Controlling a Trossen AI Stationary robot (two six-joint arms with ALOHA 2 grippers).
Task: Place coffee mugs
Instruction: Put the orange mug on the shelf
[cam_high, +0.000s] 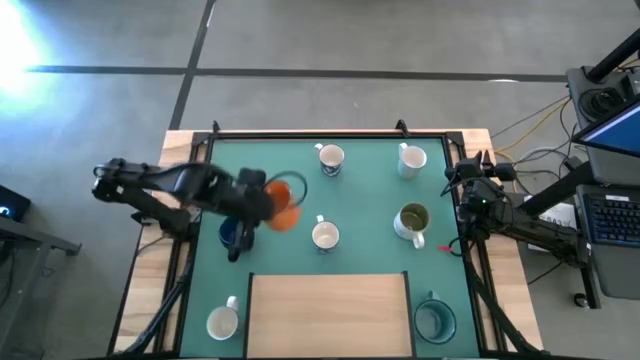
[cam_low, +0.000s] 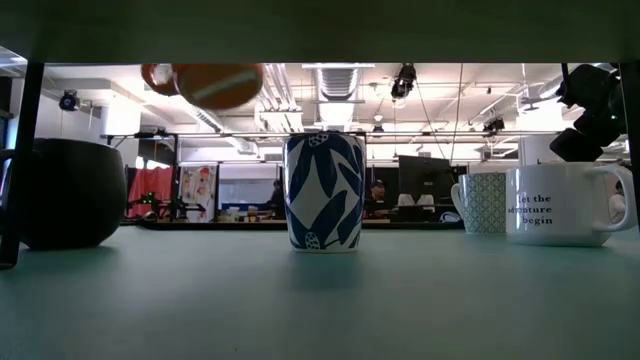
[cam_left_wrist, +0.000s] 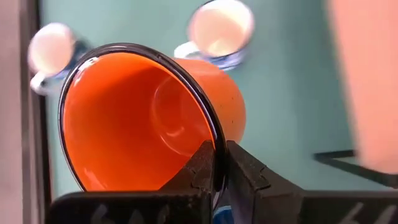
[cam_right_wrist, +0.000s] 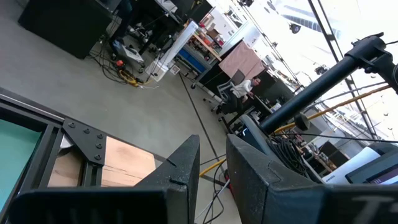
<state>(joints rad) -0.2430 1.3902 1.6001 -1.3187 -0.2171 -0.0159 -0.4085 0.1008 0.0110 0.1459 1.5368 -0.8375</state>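
My left gripper (cam_high: 262, 203) is shut on the orange mug (cam_high: 285, 212), which is in the air over the table's left middle and shows high up in the low view (cam_low: 205, 85). The dark blue mug (cam_high: 235, 236) stands just below that arm. White mugs stand at the far middle (cam_high: 330, 158), the far right (cam_high: 412, 160), the centre (cam_high: 325, 235) and the near left (cam_high: 222, 322). The olive-inside mug (cam_high: 412, 220) stands at the right and the teal mug (cam_high: 435, 318) at the near right. My right gripper (cam_right_wrist: 212, 163) waits at the table's right edge, its fingers a narrow gap apart. My left gripper holds the orange mug by its dark rim (cam_left_wrist: 216, 155), one finger inside (cam_left_wrist: 198, 168) and one outside against the wall. The fingers slant down from the table's left. The mug is lifted clear and tipped, its mouth turned toward the wrist camera.
A wooden board (cam_high: 330, 315) lies at the near middle of the green mat. A black frame (cam_high: 300, 133) borders the mat. In the low view the leaf-patterned mug (cam_low: 323, 192) stands in the centre, with a lettered mug (cam_low: 565, 205) at the right.
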